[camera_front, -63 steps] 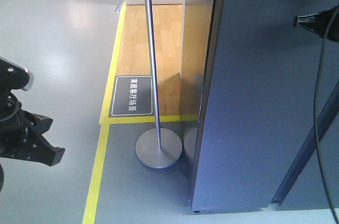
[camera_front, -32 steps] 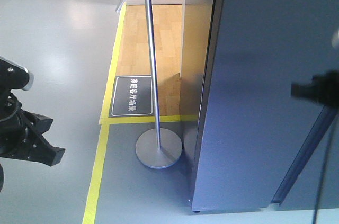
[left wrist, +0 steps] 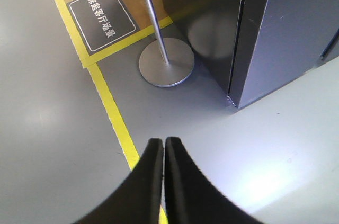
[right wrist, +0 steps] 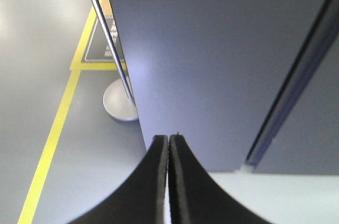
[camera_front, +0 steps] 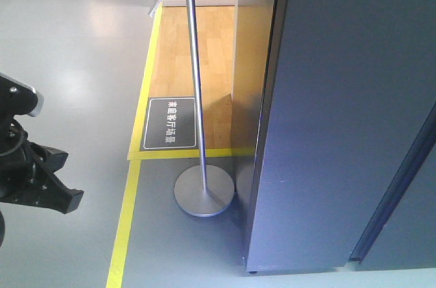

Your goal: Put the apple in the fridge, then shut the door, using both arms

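Fridge (camera_front: 327, 131) door (camera_front: 409, 186) closed. Left gripper (left wrist: 163, 144) jaws pressed together, empty, above grey floor. Right gripper (right wrist: 169, 142) jaws pressed together, empty, facing fridge front.

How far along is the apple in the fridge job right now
The fridge shows only its dark outer face, so the door looks closed. No apple is visible and nothing is in hand: the left gripper and right gripper are both shut and empty. Whether the apple is inside can't be seen.

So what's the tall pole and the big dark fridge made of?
The pole and its round base look like brushed metal: silvery with soft glints. The fridge looks like painted or coated metal, smooth grey-blue with a faint sheen, though that's hard to confirm.
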You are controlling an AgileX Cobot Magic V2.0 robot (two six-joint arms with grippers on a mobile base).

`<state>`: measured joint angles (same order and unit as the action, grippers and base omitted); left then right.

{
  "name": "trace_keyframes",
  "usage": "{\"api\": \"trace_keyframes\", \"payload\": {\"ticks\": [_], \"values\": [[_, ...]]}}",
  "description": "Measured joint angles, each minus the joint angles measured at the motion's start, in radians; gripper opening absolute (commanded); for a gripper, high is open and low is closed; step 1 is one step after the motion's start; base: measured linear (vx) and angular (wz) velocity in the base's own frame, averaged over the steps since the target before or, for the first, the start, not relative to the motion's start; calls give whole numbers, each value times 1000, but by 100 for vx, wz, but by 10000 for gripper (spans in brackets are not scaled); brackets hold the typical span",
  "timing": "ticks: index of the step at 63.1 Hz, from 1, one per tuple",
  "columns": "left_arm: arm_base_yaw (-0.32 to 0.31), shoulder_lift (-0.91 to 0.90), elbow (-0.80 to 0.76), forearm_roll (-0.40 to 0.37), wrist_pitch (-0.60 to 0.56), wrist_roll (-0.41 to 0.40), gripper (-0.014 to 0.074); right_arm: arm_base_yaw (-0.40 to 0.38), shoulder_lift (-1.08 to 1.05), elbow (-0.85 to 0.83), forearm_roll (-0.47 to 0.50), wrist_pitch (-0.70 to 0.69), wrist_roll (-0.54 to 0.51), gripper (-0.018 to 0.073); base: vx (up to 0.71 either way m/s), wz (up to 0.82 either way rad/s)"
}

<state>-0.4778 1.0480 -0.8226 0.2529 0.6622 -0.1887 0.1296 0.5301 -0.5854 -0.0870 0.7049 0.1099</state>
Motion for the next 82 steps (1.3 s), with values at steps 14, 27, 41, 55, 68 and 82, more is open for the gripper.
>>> {"api": "trace_keyframes", "payload": {"ticks": [14,27,41,55,68,82], "values": [[0,0,0,0,0,0,-6,0,-182,0,2,213,-6,-3,0,0],[0,0,0,0,0,0,-6,0,-335,0,3,272,-30,-3,0,0],[0,0,0,0,0,0,-6,0,-419,0,3,317,-35,-3,0,0],[0,0,0,0,0,0,-6,0,-421,0,3,324,-35,-3,0,0],[0,-2,0,0,0,0,-6,0,-421,0,3,336,-35,-3,0,0],[54,-83,1,-14,18,0,-6,0,-421,0,4,339,-35,-3,0,0]]}}
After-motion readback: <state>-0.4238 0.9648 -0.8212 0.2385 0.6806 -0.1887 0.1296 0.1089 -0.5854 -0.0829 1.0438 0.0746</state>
